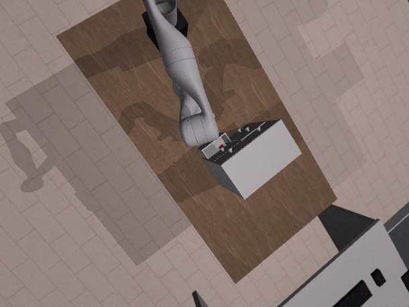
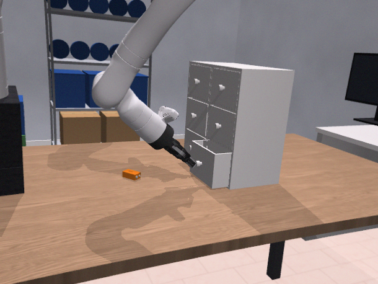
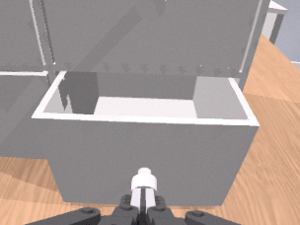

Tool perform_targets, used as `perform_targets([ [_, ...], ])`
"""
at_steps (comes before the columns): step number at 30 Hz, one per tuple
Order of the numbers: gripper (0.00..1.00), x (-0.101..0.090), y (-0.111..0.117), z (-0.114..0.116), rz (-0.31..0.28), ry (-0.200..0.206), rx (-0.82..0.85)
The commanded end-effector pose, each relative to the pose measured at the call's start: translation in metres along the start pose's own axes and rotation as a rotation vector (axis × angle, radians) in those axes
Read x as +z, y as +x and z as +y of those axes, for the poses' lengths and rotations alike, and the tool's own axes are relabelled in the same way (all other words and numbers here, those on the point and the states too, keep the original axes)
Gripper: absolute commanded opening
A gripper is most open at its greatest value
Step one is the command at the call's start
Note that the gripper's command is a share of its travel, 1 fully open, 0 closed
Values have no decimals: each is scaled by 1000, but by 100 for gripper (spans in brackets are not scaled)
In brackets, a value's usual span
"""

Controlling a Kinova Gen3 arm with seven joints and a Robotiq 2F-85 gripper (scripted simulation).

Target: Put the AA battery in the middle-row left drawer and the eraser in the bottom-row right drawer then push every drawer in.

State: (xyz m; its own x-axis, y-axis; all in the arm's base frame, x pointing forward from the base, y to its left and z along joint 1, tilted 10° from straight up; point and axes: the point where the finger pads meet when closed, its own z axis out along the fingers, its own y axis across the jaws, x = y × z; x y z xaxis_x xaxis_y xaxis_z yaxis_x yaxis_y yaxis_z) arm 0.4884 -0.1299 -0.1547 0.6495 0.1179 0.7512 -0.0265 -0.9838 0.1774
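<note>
The small chest stands upright. Its bottom right drawer is partly pulled out and looks level. A small red thing, apparently the eraser, shows inside it in the top view; the wrist view does not show it. My gripper is shut and empty, its tips at the white knob of this drawer, touching or nearly touching it. The middle row's left drawer looks pushed in. I cannot make out the AA battery in any view.
An orange block battery with two terminals lies on the table in front of the chest. The other drawers look pushed in. The arm hangs over the table before the open drawer and hides part of that area from above.
</note>
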Motion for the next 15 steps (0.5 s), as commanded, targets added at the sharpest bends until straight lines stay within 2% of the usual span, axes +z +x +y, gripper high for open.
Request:
perform_targets([
  [1, 0, 4, 9, 1, 12, -1, -2],
  [15, 0, 20, 22, 1, 12, -1, -2],
])
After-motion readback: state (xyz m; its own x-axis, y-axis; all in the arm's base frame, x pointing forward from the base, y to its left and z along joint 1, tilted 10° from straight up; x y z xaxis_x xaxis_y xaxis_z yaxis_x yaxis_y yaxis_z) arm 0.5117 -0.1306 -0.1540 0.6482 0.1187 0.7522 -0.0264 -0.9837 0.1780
